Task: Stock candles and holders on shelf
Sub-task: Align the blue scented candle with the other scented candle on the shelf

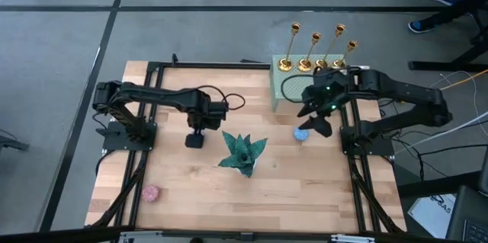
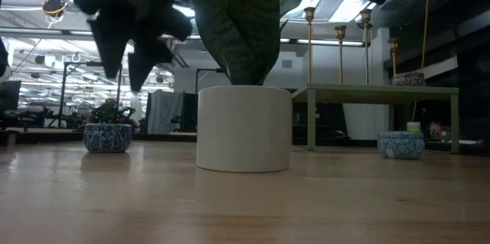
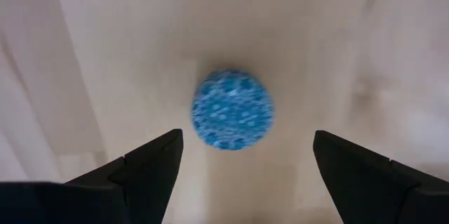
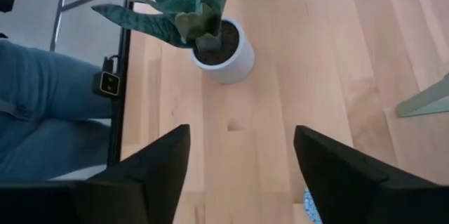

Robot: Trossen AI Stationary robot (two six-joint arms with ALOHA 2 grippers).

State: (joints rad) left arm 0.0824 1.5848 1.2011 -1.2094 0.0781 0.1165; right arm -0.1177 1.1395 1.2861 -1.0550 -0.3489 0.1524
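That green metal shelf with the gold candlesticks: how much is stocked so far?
Done: four slim gold candlesticks and one speckled candle stand on the pale green perforated-metal shelf. In hand: the open left gripper hovers over a blue speckled candle. Left: another blue candle and a pink one on the table.

Wooden table (image 1: 305,190) carries the pale green shelf (image 1: 284,91) at its far right edge, a potted plant (image 1: 243,154) near centre, a blue candle (image 1: 302,133) just in front of the shelf and a pink candle (image 1: 151,193) near the front left corner. Another blue candle (image 3: 232,109) lies under the left arm. Shelf top holds four gold holders (image 1: 305,64) in a row and a mauve-grey candle (image 2: 408,79).
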